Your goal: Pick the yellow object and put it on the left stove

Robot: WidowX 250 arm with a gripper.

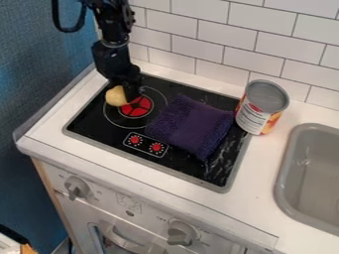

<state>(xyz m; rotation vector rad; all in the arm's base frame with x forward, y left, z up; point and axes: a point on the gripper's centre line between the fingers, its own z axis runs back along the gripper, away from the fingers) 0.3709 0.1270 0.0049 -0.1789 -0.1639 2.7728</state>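
Observation:
The black gripper (128, 91) hangs down over the left burner (136, 106) of the black stove top. Right at its lower end, on the left side, is a rounded pale-yellow object (116, 96). The two look to be in contact, but whether the object is held cannot be made out. This yellow object lies over the upper-left part of the burner ring, beside the red centre, its right side partly hidden by the gripper.
A purple cloth (190, 125) covers much of the stove's right half. A can (261, 107) stands upright behind it to the right, near the grey sink (289, 171). A tiled wall (198, 32) rises behind the counter.

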